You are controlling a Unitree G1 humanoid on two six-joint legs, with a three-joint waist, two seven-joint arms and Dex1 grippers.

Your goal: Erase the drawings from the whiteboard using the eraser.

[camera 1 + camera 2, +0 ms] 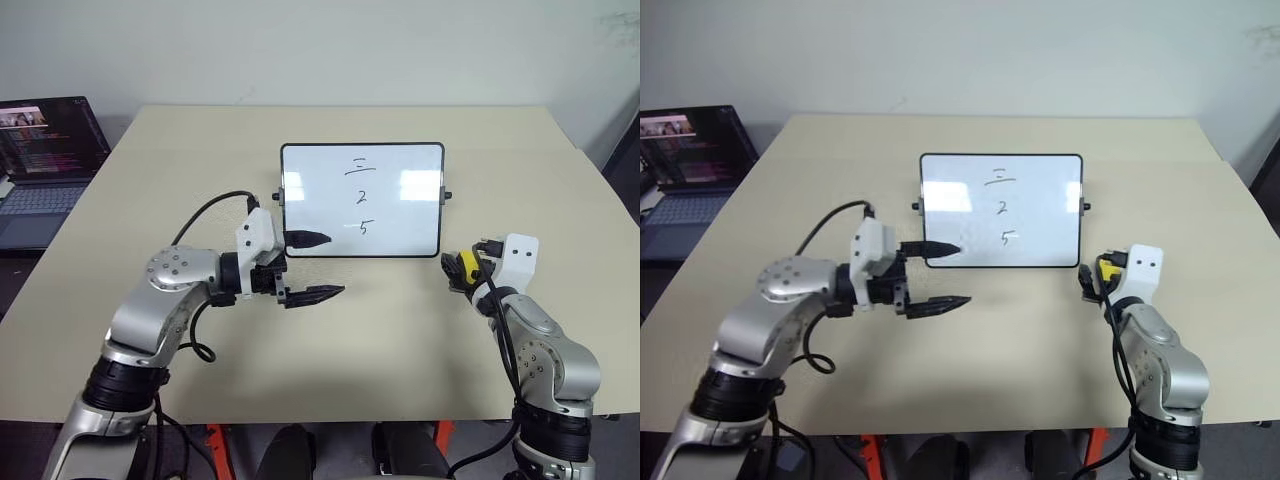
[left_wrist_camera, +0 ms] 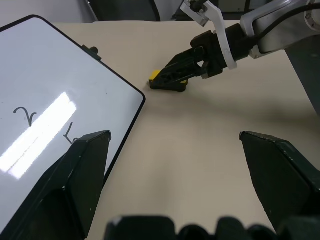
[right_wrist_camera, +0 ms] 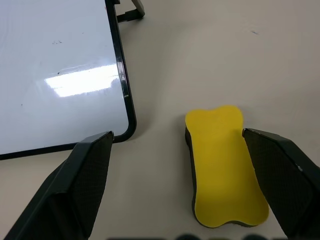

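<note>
The right gripper (image 3: pixel 177 192), jaws spread wide, straddles the flat yellow dark-based eraser (image 3: pixel 225 167) just beside the glossy black-framed whiteboard (image 3: pixel 55 75), whose drawings (image 1: pixel 360 196) remain; the left gripper (image 1: pixel 318 266) stands open.

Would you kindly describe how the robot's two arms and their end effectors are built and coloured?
Both arms are rounded silver-grey metal links with black joint bands. Each wrist carries a white angular housing, and a loose black cable loops along each arm. The left end effector and right end effector each have two black, wedge-shaped, tapering fingers. No markings are legible on the arms.
</note>
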